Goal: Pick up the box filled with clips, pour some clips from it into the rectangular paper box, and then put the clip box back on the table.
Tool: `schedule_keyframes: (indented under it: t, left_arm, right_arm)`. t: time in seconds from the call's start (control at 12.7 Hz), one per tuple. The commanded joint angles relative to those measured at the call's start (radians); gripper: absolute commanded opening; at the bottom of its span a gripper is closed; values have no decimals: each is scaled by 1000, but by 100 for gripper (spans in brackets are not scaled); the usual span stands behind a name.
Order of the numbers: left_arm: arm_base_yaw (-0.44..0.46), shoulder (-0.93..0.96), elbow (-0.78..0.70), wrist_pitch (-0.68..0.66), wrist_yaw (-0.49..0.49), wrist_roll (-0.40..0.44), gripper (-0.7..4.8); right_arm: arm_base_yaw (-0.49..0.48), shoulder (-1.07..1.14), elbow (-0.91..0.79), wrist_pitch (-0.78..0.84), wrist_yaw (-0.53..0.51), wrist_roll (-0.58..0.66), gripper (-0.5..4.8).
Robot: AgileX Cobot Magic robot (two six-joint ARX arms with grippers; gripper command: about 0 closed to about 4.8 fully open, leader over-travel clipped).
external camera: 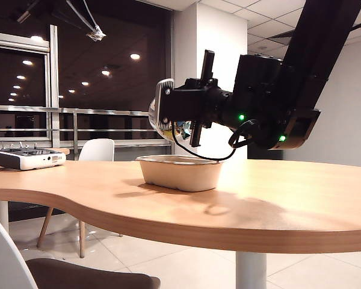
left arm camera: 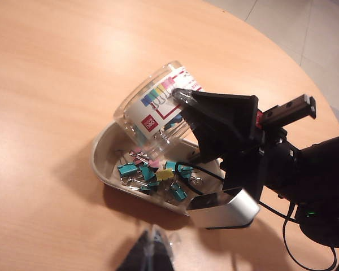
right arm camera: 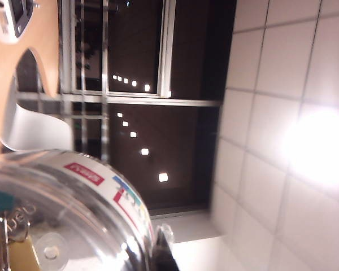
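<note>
My right gripper [external camera: 172, 112] is shut on the box filled with clips [external camera: 161, 115], a clear round jar held tipped on its side above the rectangular paper box [external camera: 180, 174]. In the left wrist view the jar [left arm camera: 152, 116] leans mouth-down over the beige tray [left arm camera: 100, 161], where several teal, yellow and pink clips [left arm camera: 152, 176] lie. The right wrist view shows the jar [right arm camera: 68, 214] close up, with one finger [right arm camera: 163, 255] against its wall and clips [right arm camera: 3, 226] inside it. My left gripper [left arm camera: 150, 248] hangs shut and empty over the table [left arm camera: 56, 68], high up and off to one side of the tray.
A white-grey controller [external camera: 27, 158] lies at the table's far left end. A white chair [external camera: 97, 149] stands behind the table, and another chair [external camera: 6, 259] is in the near left corner. The table's curved front edge [external camera: 186, 232] runs across the exterior view.
</note>
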Motion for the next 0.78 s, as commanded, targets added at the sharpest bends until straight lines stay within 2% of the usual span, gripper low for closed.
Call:
schedule_keyframes:
  t: [0.08,0.16,0.24,0.31,0.39,0.47,0.78]
  left_arm:
    - [0,-4,2,6,6,1,-6]
    - [0,-4,2,6,6,1,-6]
    - [0,-4,2,6,6,1,-6]
    - [0,-4,2,6,6,1,-6]
    - [0,-4,2,6,6,1,-6]
    - [0,-4,2,6,6,1,-6]
    - [0,-4,2,7,6,1,-6]
  right_arm:
    - [1,-18,4,26,49,74,-2]
    - [1,-17,4,27,49,-3,-2]
    - [2,-23,4,31,49,67,-2]
    - [2,-33,4,31,52,214,-2]
    - [2,-21,4,27,61,83,-2]
    - [1,-18,4,26,60,163,-2]
    - [10,-29,60,32,61,59,-5]
